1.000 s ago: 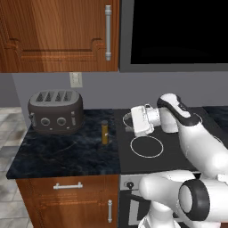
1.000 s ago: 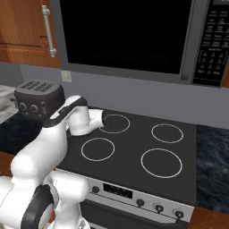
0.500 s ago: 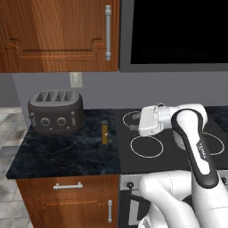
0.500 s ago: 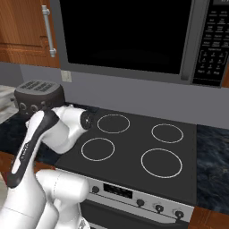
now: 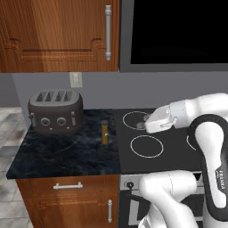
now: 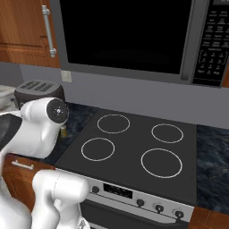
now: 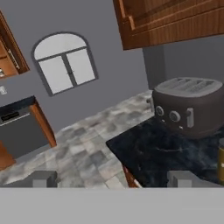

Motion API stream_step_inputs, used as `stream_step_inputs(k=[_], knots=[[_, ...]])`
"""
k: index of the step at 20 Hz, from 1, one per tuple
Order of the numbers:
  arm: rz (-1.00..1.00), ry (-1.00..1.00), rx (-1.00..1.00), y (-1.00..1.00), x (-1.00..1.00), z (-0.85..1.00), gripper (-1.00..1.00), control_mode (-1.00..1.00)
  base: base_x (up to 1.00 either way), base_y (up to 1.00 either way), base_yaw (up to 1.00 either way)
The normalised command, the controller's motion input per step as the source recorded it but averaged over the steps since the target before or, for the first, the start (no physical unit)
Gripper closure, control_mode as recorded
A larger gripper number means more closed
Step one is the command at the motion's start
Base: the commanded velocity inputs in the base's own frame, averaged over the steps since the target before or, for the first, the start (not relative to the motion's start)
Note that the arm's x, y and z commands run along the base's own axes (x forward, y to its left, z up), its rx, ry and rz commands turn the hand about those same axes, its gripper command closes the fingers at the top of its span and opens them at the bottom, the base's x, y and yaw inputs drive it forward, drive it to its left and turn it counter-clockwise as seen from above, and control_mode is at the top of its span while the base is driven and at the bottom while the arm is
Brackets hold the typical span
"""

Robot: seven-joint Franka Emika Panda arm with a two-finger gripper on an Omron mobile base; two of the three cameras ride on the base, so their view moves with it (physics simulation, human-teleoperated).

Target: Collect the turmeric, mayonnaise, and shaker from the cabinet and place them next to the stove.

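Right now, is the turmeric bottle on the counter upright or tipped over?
Upright. The turmeric stands on its base on the dark counter between the toaster and the stove, cap on top.

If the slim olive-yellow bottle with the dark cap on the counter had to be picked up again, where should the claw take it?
Grip the slim olive-yellow bottle around its mid-body, coming in level from the black cooktop side. It stands upright and narrow, with open dark counter around it and the grey toaster well apart, so a side pinch below the cap looks safest.
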Motion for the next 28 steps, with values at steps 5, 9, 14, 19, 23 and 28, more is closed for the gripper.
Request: stream_step_inputs(k=[5,9,14,19,23,28], knots=[[-0.21,0.06,-0.04,0.25,-0.93,0.12,-1.00,-1.00,0.00,0.00,0.00],[-0.22,0.04,-0.04,0.18,-0.92,0.05,-1.00,-1.00,0.00,0.00,0.00],[-0.08,0.02,-0.05,0.01,-0.59,-0.11,-1.00,-1.00,0.00,0.00,0.00],[0.00,0.02,-0.03,0.02,-0.10,-0.08,-1.00,1.00,-0.31,0.00,0.00],[0.00,0.00,0.00,0.00,0.00,0.00,-1.00,1.00,-0.97,0.01,-0.07],[0.00,0.00,0.00,0.00,0.00,0.00,-1.00,1.00,-0.97,0.53,-0.14]])
